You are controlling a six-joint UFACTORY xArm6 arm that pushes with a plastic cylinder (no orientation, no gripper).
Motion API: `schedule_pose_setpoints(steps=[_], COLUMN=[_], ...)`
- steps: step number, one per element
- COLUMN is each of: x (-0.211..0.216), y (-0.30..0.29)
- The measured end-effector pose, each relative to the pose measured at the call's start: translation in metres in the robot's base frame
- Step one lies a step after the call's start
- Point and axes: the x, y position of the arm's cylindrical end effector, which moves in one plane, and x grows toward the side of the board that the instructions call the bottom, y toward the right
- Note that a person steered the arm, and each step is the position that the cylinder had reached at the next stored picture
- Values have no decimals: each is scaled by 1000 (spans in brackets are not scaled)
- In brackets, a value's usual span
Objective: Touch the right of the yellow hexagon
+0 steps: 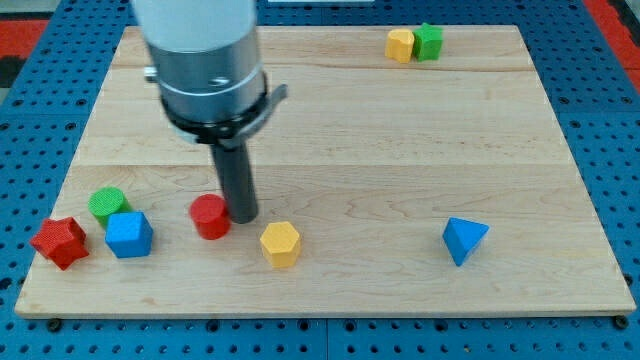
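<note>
One yellow hexagon [280,243] matters here; it lies near the wooden surface's [400,170] bottom edge, left of centre. Its right side is bare, so the touch looks not yet made. My tip [243,217] rests just up and to the view's left of it, apart from it, close beside the red cylinder [210,216]. By my judgement the tip must round the hexagon to reach its right face. No jaws exist on this rod, and it holds nothing. Further left sit a blue cube [128,235], green cylinder [107,203] and red star-shaped block [59,241].
</note>
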Motion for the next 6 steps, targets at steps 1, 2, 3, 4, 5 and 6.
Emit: schedule_pose_setpoints(steps=[1,2,3,4,5,6], x=[0,-14,-12,2,25,69], y=[-37,19,77,112,81,86])
